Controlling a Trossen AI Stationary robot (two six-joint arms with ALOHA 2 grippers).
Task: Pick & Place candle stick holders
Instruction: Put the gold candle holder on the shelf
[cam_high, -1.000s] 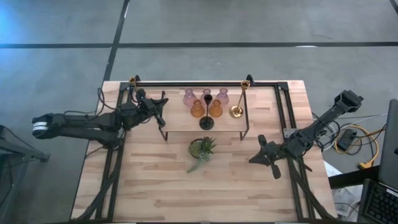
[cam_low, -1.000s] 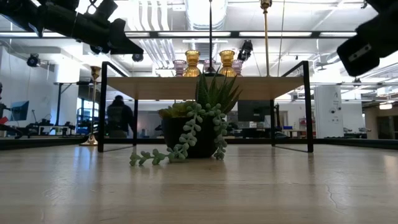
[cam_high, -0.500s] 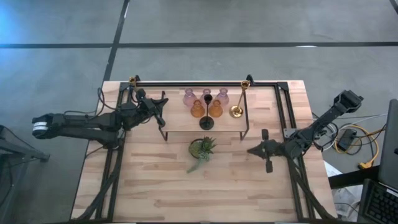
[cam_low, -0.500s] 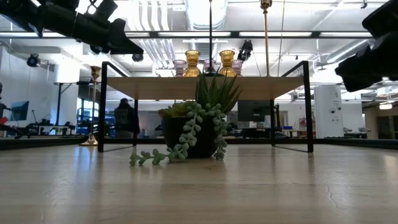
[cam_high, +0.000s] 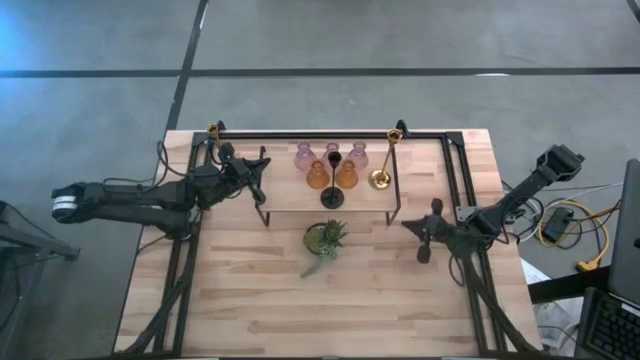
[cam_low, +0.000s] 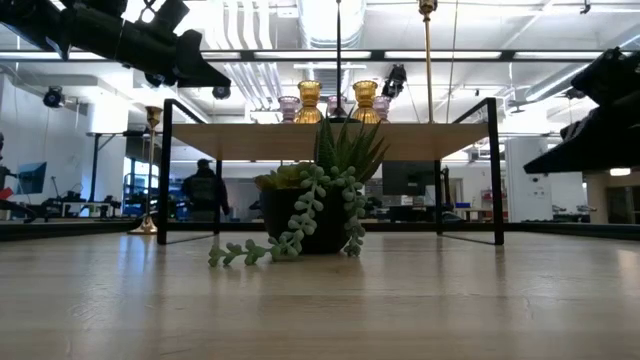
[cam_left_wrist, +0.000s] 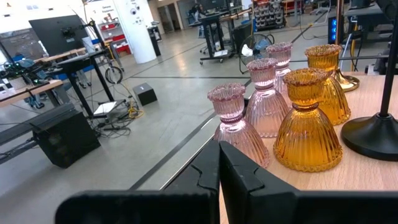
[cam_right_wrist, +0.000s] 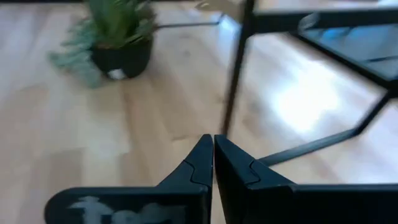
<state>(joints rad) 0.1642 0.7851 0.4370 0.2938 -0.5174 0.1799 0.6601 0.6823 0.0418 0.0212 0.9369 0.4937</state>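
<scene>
Three pale pink holders, two amber ones, a black slim one and a brass one stand on their bases on a raised wooden shelf. A second brass holder stands on the table at the far left corner. My left gripper is shut and empty at the shelf's left end; its wrist view shows the pink holders and amber holders just ahead. My right gripper is shut and empty, above the table by the shelf's right front leg.
A small green potted plant stands on the table in front of the shelf, and also shows in the right wrist view. The shelf's black frame legs stand on the table. Bare tabletop spreads toward the near edge.
My right gripper has moved toward the table's far edge and down, turning toward the shelf's right front leg, and its fingers have stayed shut. My left arm and the holders have kept still.
</scene>
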